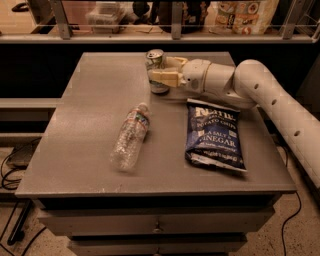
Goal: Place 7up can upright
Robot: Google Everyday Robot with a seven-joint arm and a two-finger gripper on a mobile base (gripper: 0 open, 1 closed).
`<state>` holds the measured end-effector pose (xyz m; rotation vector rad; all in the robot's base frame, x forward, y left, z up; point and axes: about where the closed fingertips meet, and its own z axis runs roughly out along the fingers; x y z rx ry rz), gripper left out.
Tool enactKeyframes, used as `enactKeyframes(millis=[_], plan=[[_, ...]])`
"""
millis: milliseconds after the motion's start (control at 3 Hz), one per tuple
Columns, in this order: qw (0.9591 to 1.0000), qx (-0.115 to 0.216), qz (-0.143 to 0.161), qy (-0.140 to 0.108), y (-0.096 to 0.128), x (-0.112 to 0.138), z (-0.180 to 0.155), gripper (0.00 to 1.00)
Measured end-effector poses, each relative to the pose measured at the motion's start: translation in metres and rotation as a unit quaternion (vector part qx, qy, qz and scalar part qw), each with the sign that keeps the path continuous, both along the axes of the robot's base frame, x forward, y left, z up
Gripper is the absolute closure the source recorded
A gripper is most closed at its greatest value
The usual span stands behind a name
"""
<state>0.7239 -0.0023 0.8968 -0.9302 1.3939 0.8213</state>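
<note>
The 7up can [156, 62] stands upright on the grey table [90, 115] near its far edge, silver top up. My gripper [161, 74] reaches in from the right on a white arm [260, 92]. Its cream fingers [165, 78] sit on either side of the can's body and are opening. The can's base rests on the table surface.
A clear plastic water bottle [131, 136] lies on its side in the middle of the table. A blue Kettle chip bag [213, 134] lies flat to the right, under the arm. A shelf with packages [240, 15] runs behind the table.
</note>
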Motion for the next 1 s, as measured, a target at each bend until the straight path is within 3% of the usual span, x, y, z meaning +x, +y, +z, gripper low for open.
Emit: enactKeyframes(millis=[333,1000], plan=[[0.9995,-0.021,-0.013,0.020,-0.0171,-0.0067,-0.0062,0.04],[0.9996,-0.020,-0.011,0.019,-0.0144,-0.0067,-0.0059,0.00]])
